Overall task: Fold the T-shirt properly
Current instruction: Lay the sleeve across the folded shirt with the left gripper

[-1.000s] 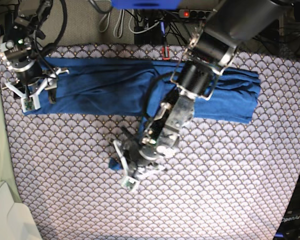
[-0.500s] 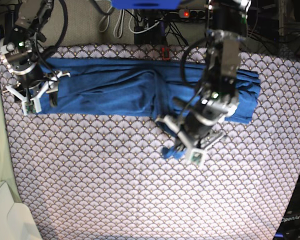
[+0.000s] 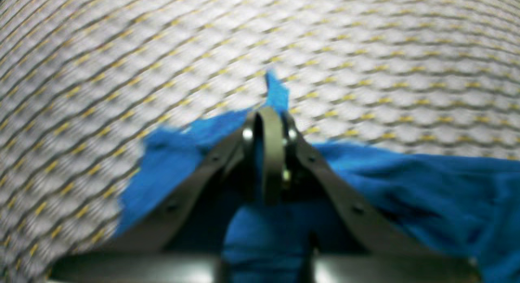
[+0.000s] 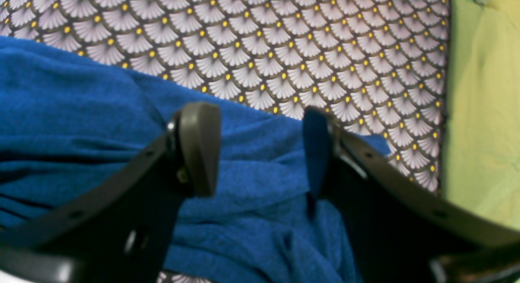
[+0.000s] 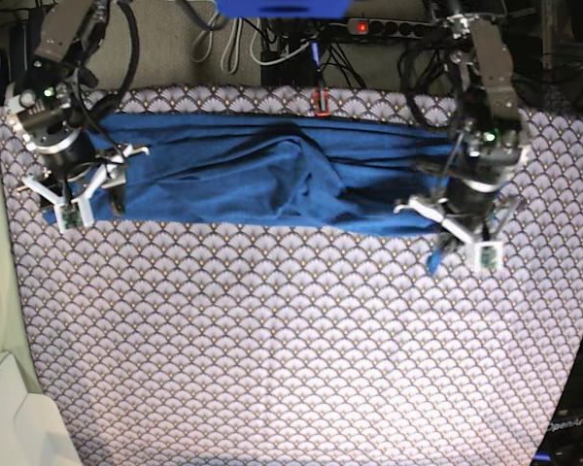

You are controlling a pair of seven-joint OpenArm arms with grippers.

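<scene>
shirt [image 5: 272, 175] lies as a long band across the far side of the table [image 5: 291, 369]. left gripper [image 3: 268, 112] clenched on its end; right gripper [image 4: 260, 153] spread wide, empty, over the opposite end.

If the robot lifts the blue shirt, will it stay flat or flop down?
Probably flop: the shirt lies in soft wrinkles and bunches where the left gripper pinches it. It likely drapes and sags between grips. It looks unlikely to slip, since the knit seems fuzzy.
</scene>
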